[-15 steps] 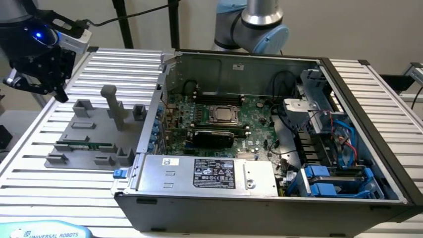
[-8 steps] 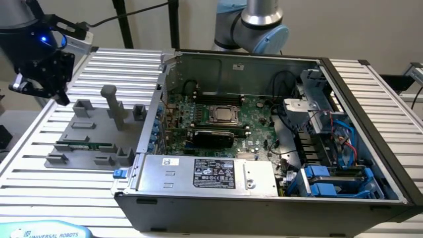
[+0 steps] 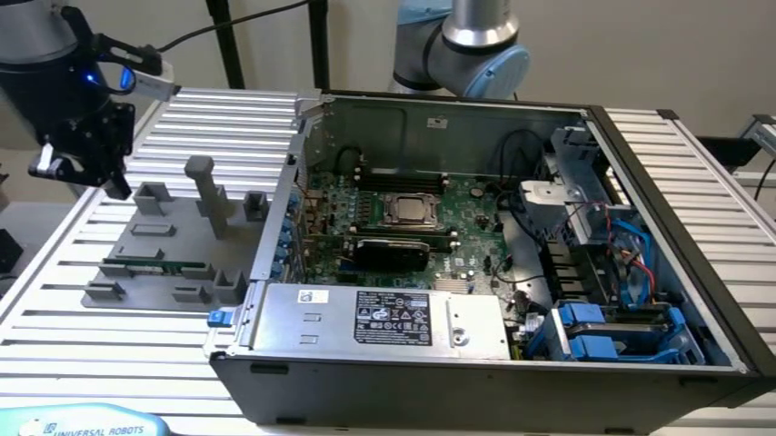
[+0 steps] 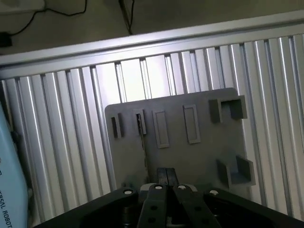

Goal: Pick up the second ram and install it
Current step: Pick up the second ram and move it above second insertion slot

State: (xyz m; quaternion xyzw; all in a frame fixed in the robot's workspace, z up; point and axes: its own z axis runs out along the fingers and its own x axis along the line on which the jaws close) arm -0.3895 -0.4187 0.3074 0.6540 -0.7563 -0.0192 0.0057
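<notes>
Gray tray point(image 3: 158, 292) was set on a ribbed metal table point(image 3: 73, 331). The second ram point(image 3: 152, 266) was set on edge in a holder on the tray. The gripper point(image 3: 85, 177) was held above the tray, jaws closed on nothing. An open computer case point(image 3: 363, 386) was placed beside the tray.

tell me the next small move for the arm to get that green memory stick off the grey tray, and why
Likely shift the pincer over the green memory stick and lower toward it. In the exterior view the pincer hangs high by the back end of the grey tray, well apart from the stick, which sits on edge in a holder nearer the tray's front.
</notes>
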